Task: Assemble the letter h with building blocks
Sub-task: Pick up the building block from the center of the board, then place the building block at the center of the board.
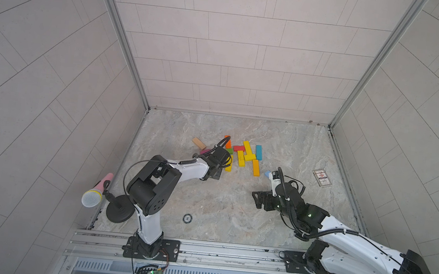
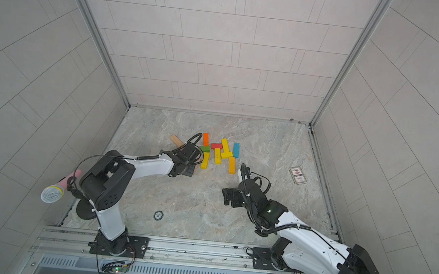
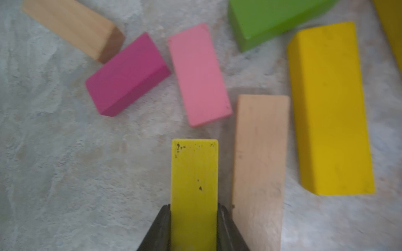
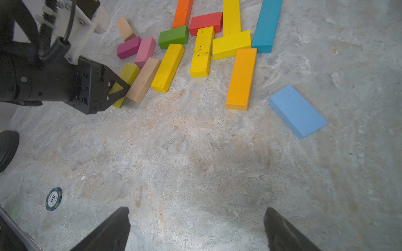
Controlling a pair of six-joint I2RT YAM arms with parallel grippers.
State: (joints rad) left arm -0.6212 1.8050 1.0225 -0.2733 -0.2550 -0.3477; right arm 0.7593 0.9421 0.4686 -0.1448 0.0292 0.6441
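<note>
Blocks (image 4: 202, 52): flat painted bars, clustered on counter (image 4: 195, 163). Left jaws pinch lime block (image 3: 194, 184), dark-speckled, just beside plain wood bar (image 3: 261, 163). Right jaws spread wide, near blue block (image 4: 298, 112).

Card (image 1: 322, 178) right of blocks (image 1: 241, 158) — well apart.

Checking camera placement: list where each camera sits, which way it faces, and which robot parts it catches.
Top views: high over the front rail, looking down at the table; both arms, left hand, right hand show.
Left wrist: on the left arm, looking down past its hand, shut on a lime block.
Right wrist: low on the right arm, facing the blocks; its open fingertips and the left hand show.
Shared: both wrist views show the lime block and pink block.
</note>
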